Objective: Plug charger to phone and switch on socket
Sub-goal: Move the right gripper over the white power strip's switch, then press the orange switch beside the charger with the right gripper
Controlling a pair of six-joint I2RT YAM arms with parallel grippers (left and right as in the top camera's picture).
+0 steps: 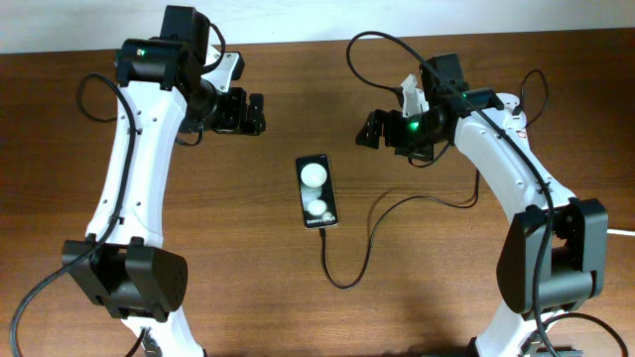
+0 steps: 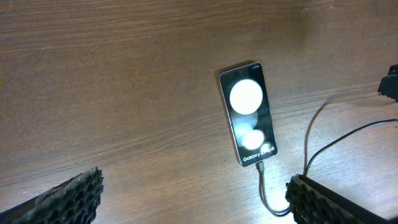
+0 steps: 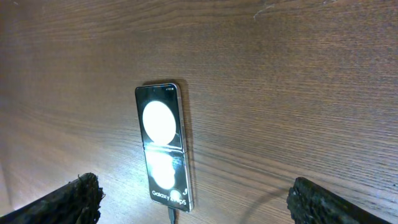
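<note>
The phone [image 1: 317,190] lies flat at the table's middle, its screen lit with two white blobs and small text. It also shows in the left wrist view [image 2: 249,115] and the right wrist view [image 3: 163,146]. The charger's thin black cable [image 1: 349,282] has its plug tip in the phone's near end [image 2: 262,167], loops forward, then runs right under the right arm. Its white adapter is out of view, and the socket shows partly behind the right arm. My left gripper [image 1: 256,113] [image 2: 193,200] is open and empty, up and left of the phone. My right gripper [image 1: 369,131] [image 3: 196,202] is open and empty, up and right of it.
The brown wooden table [image 1: 238,248] bears only the phone and cable between the arms. A short white piece, perhaps the thick cord [image 1: 623,233], shows at the right edge. The arm bases stand at the front left [image 1: 124,278] and front right [image 1: 551,258].
</note>
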